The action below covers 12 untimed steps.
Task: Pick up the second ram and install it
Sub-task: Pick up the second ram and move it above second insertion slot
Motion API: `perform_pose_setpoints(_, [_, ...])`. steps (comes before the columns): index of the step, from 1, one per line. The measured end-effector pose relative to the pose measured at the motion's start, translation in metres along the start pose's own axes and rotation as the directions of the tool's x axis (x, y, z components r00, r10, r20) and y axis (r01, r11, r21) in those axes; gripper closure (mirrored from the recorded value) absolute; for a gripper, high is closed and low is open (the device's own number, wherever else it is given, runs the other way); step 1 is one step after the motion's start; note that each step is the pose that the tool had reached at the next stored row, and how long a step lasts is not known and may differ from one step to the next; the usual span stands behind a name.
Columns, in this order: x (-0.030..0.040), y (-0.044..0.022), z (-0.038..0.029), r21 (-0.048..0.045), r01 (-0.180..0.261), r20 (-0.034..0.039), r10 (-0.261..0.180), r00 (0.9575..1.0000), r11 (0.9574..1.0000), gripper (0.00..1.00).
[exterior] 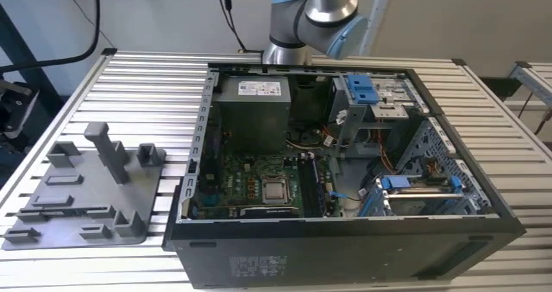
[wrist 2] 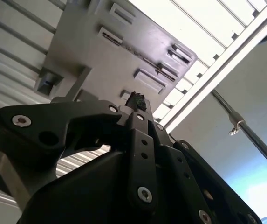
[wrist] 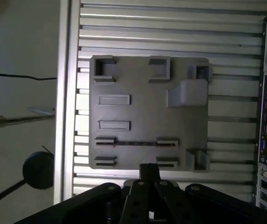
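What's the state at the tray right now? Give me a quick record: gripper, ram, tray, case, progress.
gripper: above the tray's near edge, shut, holding nothing
second ram: thin dark stick lying in a tray slot, apart from the gripper
tray: grey, on the slatted table, at the exterior view's left of the case
computer case: side open, board exposed
progress: ram not yet picked up

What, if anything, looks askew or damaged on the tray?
Nothing stands out. The second ram sits straight in its slot on the grey tray, which lies flat on the slatted table. The end effector hangs above the tray.
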State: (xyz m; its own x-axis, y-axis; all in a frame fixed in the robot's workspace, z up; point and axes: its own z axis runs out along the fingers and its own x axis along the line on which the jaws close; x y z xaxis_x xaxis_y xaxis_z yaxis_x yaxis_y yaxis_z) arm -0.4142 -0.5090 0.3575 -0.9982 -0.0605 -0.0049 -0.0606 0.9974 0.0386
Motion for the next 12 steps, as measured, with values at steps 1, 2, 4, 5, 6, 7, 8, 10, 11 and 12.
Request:
perform_pose_setpoints(1, [0.0000,0.0000,0.0000,0.0001,0.020,-0.0007,-0.020,0.9998,0.9998,0.89])
perform_pose_setpoints(2, [0.0000,0.0000,0.0000,0.0008,0.037,-0.0016,-0.037,0.9993,0.9993,0.89])
perform_pose_setpoints(4, [0.0001,0.0002,0.0000,0.0036,0.068,-0.0031,-0.068,0.9977,0.9977,0.89])
perform_pose_setpoints(5, [0.0002,0.0003,-0.0001,0.0055,0.082,-0.0041,-0.082,0.9966,0.9966,0.89])
perform_pose_setpoints(6, [0.0002,0.0003,0.0000,0.0071,0.098,-0.0048,-0.098,0.9952,0.9952,0.89])
perform_pose_setpoints(7, [0.0003,0.0003,0.0000,0.0079,0.115,-0.0056,-0.115,0.9933,0.9933,0.89])
perform_pose_setpoints(8, [0.0003,0.0003,0.0000,0.0086,0.133,-0.0065,-0.133,0.9910,0.9910,0.89])
perform_pose_setpoints(10, [0.0003,0.0004,0.0000,0.0095,0.169,-0.0081,-0.169,0.9855,0.9855,0.89])
perform_pose_setpoints(11, [0.0004,0.0004,0.0000,0.0104,0.187,-0.0089,-0.187,0.9823,0.9823,0.89])
perform_pose_setpoints(12, [0.0004,0.0004,-0.0001,0.0119,0.204,-0.0102,-0.204,0.9789,0.9789,0.89])
